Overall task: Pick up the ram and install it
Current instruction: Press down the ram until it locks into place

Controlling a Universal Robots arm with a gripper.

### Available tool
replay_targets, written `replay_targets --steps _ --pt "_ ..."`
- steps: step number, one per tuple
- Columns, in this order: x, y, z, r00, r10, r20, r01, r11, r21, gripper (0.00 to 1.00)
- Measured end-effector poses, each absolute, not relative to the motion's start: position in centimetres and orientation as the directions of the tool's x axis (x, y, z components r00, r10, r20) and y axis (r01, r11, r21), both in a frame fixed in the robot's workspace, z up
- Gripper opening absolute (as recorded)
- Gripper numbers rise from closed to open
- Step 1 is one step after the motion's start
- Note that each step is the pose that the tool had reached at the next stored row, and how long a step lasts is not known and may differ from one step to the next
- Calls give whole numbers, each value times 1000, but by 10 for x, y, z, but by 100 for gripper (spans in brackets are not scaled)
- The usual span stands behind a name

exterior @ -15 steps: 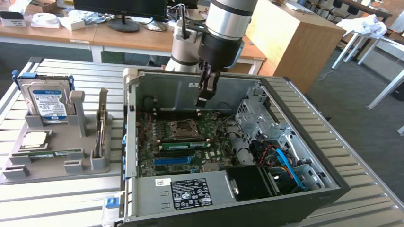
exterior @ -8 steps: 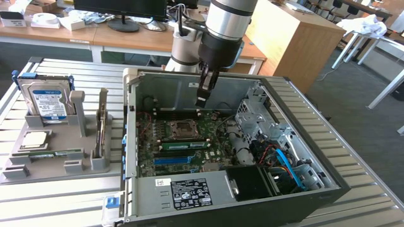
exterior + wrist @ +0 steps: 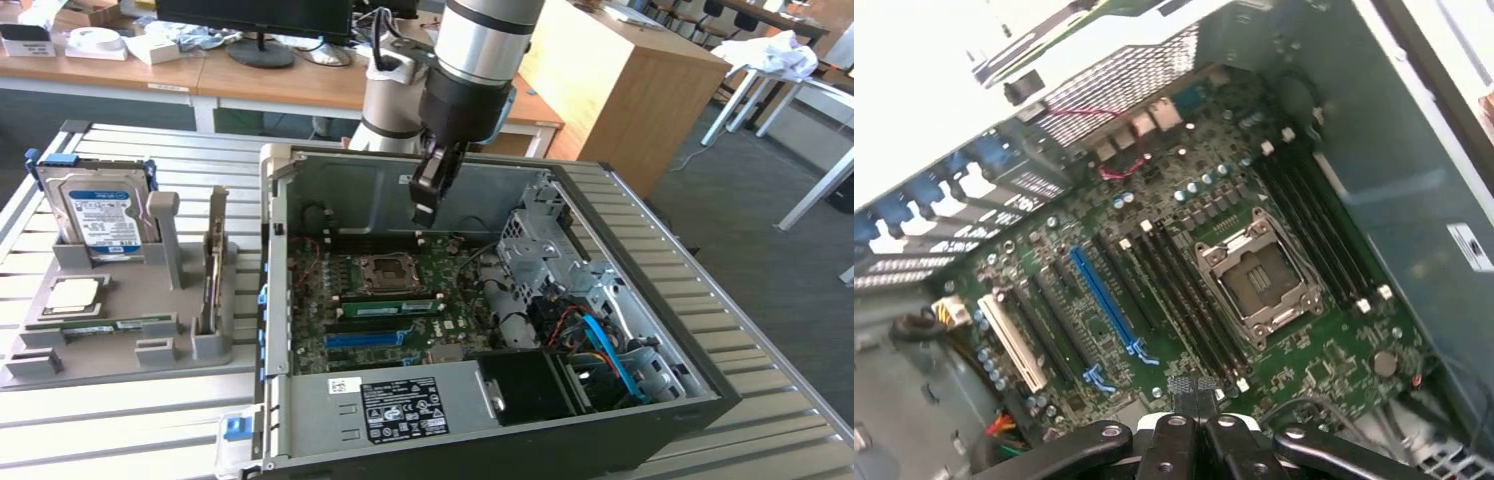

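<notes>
A robot arm's tool (image 3: 424, 212), closed and holding nothing, hovers inside an open computer case (image 3: 310, 166). A ram stick (image 3: 387, 306) sits seated on the motherboard (image 3: 461, 262), seemingly installed.

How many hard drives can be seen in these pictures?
1. The hard drive stands upright in the grey holder at the exterior view's left; the computer case may hide others.

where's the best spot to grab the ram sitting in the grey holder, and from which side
Probably the middle of the ram's long upper edge, pinching its two flat faces and coming straight down from above. It lies lengthwise in the holder, whose blocks seem to crowd its ends.
</notes>
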State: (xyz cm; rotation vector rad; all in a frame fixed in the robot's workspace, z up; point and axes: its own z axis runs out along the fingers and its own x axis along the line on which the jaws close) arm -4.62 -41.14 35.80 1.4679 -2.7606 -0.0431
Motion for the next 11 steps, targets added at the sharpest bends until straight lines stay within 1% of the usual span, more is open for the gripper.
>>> replay_targets --steps 11 --pt "-46 -411 358 -713 -701 0 -701 712 31 10"
